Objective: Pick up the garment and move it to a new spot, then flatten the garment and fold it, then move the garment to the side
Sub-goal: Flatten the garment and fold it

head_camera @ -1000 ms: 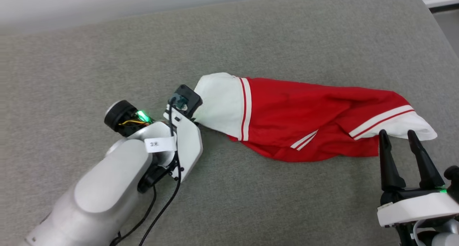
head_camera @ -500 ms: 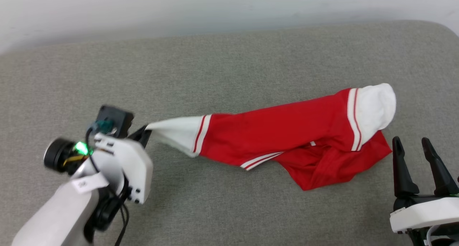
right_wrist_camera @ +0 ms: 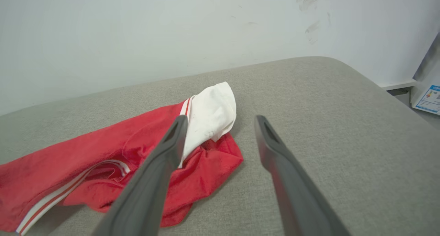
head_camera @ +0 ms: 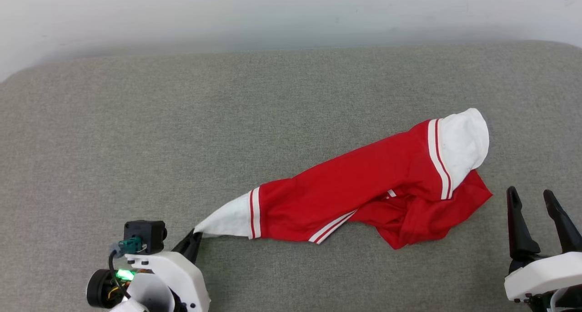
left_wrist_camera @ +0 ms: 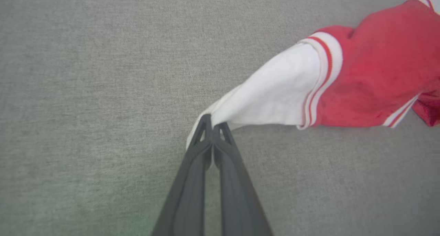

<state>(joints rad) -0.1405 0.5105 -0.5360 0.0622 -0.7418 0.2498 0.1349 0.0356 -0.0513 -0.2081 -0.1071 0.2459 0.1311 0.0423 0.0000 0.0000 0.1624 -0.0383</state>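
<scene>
The garment (head_camera: pixel 354 193), red with white sleeves and striped trim, lies bunched and stretched across the grey cushion (head_camera: pixel 273 112). My left gripper (head_camera: pixel 194 236) at the lower left is shut on the tip of its white sleeve (head_camera: pixel 229 218); the left wrist view shows the same pinch, left gripper (left_wrist_camera: pixel 212 123) closed on the garment (left_wrist_camera: pixel 378 77). My right gripper (head_camera: pixel 531 193) stands open at the lower right, just right of the crumpled red end, holding nothing. In the right wrist view its fingers (right_wrist_camera: pixel 165 160) spread apart before the garment (right_wrist_camera: pixel 103 153) and its other white sleeve (right_wrist_camera: pixel 213 112).
A pale wall (head_camera: pixel 273 16) runs behind the cushion's far edge. The cushion's rounded right corner (right_wrist_camera: pixel 343 71) drops off toward the floor, where a white object with a blue label (right_wrist_camera: pixel 428 98) stands.
My left gripper has dragged the white sleeve left and toward me, stretching the garment out. The head camera has shifted too. The right gripper has stayed open.
</scene>
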